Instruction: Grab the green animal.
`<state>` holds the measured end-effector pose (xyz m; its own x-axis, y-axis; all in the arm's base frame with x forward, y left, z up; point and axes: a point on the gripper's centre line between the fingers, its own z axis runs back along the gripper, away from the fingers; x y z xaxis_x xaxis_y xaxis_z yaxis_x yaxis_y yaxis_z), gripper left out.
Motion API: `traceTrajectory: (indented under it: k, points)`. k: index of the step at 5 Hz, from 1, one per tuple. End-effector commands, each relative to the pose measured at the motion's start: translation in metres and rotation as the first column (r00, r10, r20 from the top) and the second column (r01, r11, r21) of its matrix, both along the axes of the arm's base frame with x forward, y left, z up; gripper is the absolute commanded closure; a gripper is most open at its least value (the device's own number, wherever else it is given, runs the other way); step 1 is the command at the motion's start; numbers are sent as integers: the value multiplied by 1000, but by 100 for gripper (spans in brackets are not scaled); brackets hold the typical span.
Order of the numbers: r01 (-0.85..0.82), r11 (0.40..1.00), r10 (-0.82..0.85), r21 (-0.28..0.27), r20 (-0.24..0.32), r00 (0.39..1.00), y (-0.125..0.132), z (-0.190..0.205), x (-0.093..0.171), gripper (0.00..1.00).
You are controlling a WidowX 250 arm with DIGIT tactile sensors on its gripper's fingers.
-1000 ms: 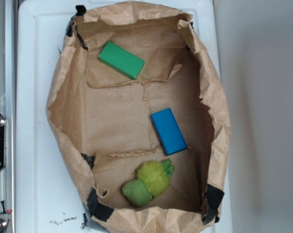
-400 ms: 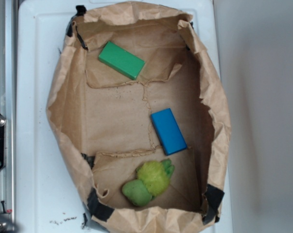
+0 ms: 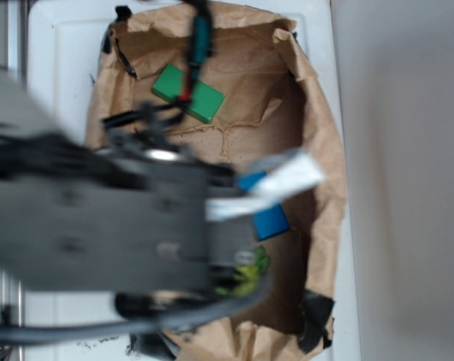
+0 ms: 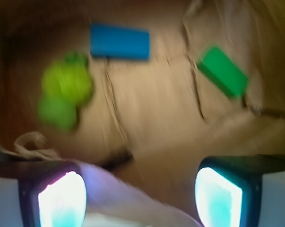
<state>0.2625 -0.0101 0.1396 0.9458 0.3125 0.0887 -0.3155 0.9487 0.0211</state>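
The hand (image 4: 140, 196) has its two fingers (image 4: 62, 198) wide apart and holds nothing; in the wrist view both pads glow at the bottom edge with bare paper between them. The green animal (image 4: 64, 94) lies at the left of that view, well off the line between the fingers, on the floor of the paper bag (image 3: 324, 188). In the exterior view only a sliver of it (image 3: 251, 269) shows at lower centre, under the arm (image 3: 99, 226), which covers most of the left half of the frame.

Both views are smeared, so exact positions are hard to trust.

The main risk is a miss: as things stand the toy sits to one side of the fingers, and a straight descent would probably close on paper. A second risk is the wrong pick. The green block (image 4: 223, 71) at upper right of the wrist view shares the colour, and the blue block (image 4: 119, 41) lies just beside the toy, at upper centre; a sloppy approach could nudge or pinch either one.

The bag is a hazard too. Its crumpled wall stands up around the toy at the lower end of the exterior view, and the fingers or the cable (image 3: 193, 60) trailing across the bottom of that view could snag it, dragging the bag over the white worktop (image 3: 53, 75) and shifting everything inside. The toy looks soft, so a shallow pinch might catch only fuzz and slip.
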Motion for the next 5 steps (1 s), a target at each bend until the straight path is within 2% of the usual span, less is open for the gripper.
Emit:
traceTrajectory:
  k: [1,2,3,4,5]
  points:
    - [-196,980,197,-34,40,980,38,2,63,0]
    - [-202,973,206,-112,24,978,43,7,58,0]
    - [-217,960,232,-179,67,970,42,0,44,0]
    - [-187,952,211,-242,74,975,36,-10,25,0]
    - [-142,950,168,-277,73,983,23,-12,15,0]
